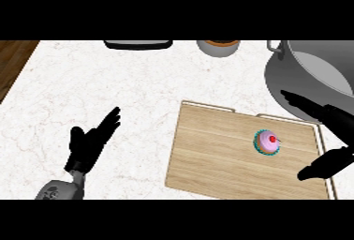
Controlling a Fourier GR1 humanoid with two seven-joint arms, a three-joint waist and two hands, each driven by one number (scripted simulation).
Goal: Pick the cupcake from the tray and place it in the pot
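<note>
A cupcake (268, 142) with pink frosting, a red cherry and a teal wrapper stands on the right part of a wooden tray (214, 154). A large grey pot (304, 70) sits at the upper right, beyond the tray. My right hand (325, 117) is open at the tray's right edge, fingers stretched above the cupcake and thumb (325, 166) below it, with a gap to the cupcake. My left hand (93, 138) rests open on the counter, left of the tray.
At the counter's far edge stand a dark flat object (137, 44) and a small grey bowl (218, 47) with brown contents. The white marble counter (104, 79) ends at the left in a wooden strip (12, 61).
</note>
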